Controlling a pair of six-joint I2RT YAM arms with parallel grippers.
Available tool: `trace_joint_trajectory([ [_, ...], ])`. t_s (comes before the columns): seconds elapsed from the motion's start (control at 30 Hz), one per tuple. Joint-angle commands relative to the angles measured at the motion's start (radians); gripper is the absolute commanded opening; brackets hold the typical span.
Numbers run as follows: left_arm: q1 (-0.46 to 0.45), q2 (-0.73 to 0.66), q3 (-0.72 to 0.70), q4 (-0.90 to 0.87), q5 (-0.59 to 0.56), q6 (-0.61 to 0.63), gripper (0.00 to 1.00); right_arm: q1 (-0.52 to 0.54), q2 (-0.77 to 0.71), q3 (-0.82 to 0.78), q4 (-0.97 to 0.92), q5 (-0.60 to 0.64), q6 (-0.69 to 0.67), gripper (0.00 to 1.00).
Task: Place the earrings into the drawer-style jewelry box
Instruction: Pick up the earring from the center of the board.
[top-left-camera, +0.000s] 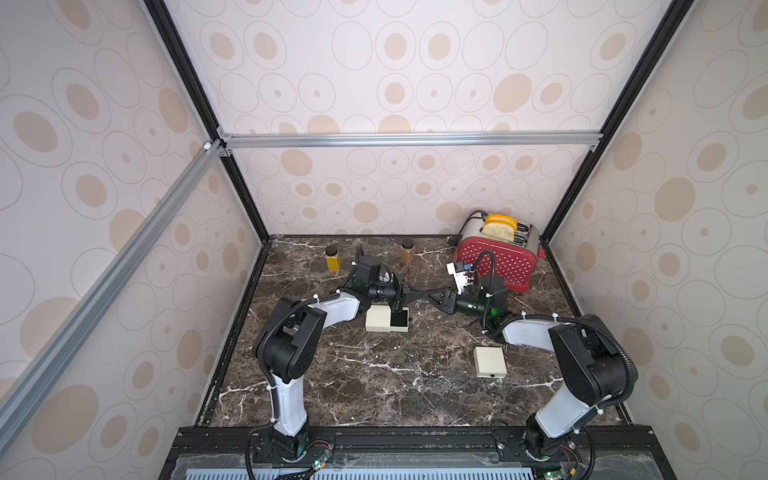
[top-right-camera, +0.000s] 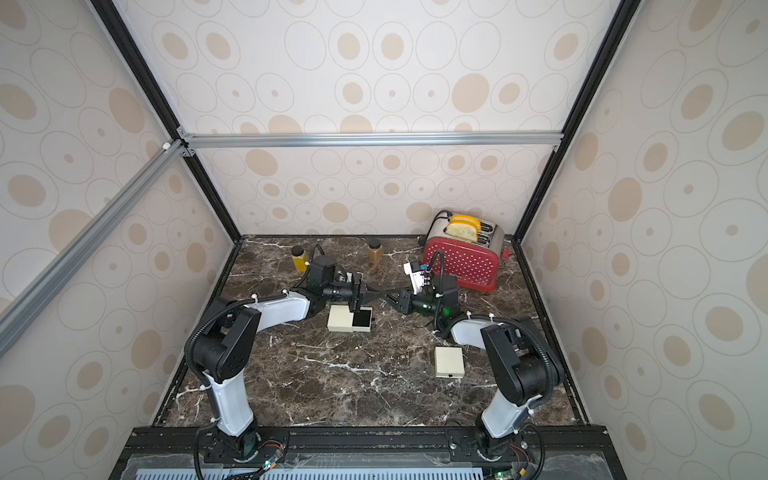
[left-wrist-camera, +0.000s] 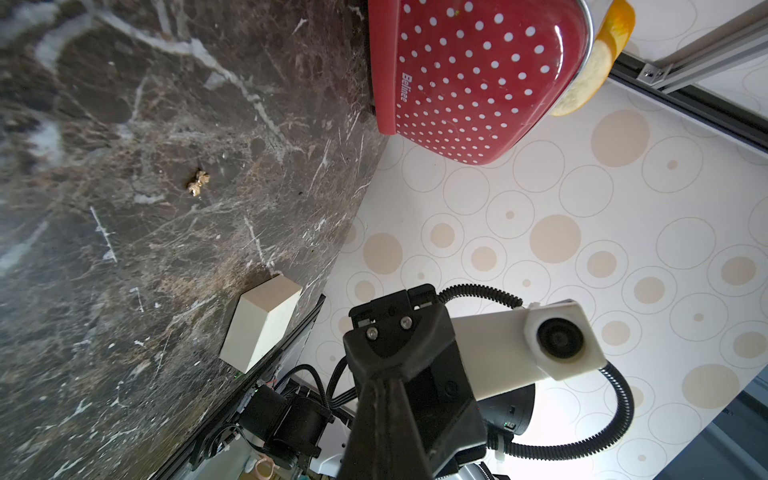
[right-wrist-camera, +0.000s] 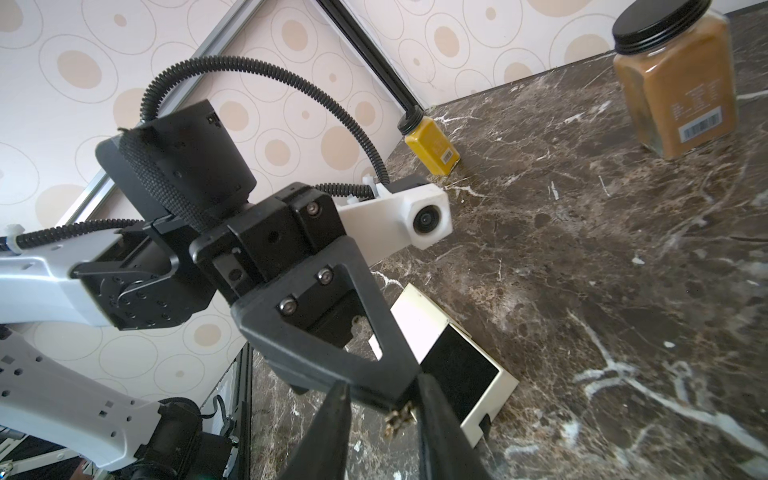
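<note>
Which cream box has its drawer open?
The cream square box by the left arm: its black-lined drawer sticks out. The other cream box, by the right arm, is closed.

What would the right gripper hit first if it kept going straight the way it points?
Most likely the left gripper, pointing tip to tip at it; the earring pinched there sits between the right gripper's open jaws.

front-centre tabletop (top-left-camera: 374, 374): free | centre: drawer box (top-left-camera: 386, 322) | right: closed box (top-left-camera: 490, 361) | back: yellow jar (top-left-camera: 333, 259), brown jar (top-left-camera: 407, 251), toaster (top-left-camera: 494, 262)

Bright, even light, soft shadows on the table (top-left-camera: 374, 374), wide-angle bowing at frame edges.
</note>
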Motion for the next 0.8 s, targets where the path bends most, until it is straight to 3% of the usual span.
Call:
trace_joint_trajectory([
  [0.0,0.006,-0.04,-0.001,0.041,0.007,-0.025,0.0,0.022,-0.007,0.006,0.024,-0.027,0.004,0.31],
  [0.27,0.009,-0.049,-0.007,0.044,0.002,-0.024,0.0,0.025,0.009,0.001,0.037,-0.028,0.013,0.31],
  [0.77,0.012,-0.05,-0.012,0.051,-0.006,-0.021,0.0,0.025,0.006,0.008,0.015,-0.026,0.003,0.22],
])
